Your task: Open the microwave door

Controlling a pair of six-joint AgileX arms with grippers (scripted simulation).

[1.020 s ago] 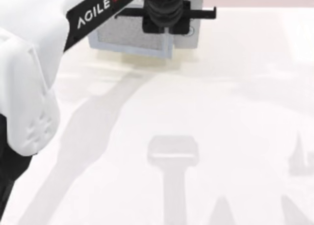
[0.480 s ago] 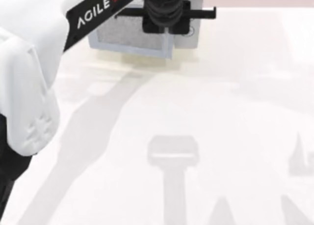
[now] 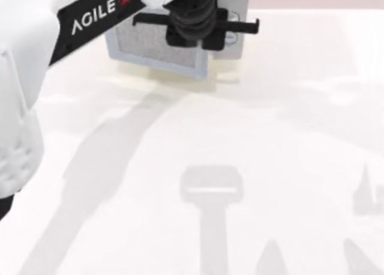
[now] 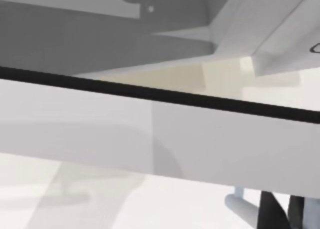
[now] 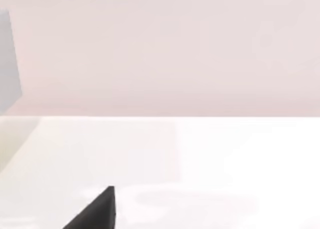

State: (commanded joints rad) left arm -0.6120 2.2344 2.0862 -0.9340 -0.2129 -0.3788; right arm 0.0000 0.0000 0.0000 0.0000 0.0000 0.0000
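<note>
The light-grey microwave (image 3: 235,47) stands at the table's far edge. Its door (image 3: 153,47), with a speckled mesh window, is swung a little out at the handle side. My left gripper (image 3: 203,42) is over that edge of the door. In the left wrist view the door (image 4: 200,139) fills the middle as a pale panel with a black rim. The gripper's dark fingers (image 4: 270,214) are shut around the pale handle bar (image 4: 242,206). A gap shows between door and oven body (image 4: 280,34). The right arm is out of the top view; its wrist view shows one dark fingertip (image 5: 97,214).
The white table (image 3: 240,143) stretches from the microwave to the near edge, carrying only arm shadows. My left arm's white and black link (image 3: 90,17) reaches in from the left over the microwave. A grey slab (image 5: 7,59) sits at the edge of the right wrist view.
The left gripper has pulled toward the near side and turned slightly. The handle edge of the door has swung farther out from the oven. The arm's white body has shifted left.
</note>
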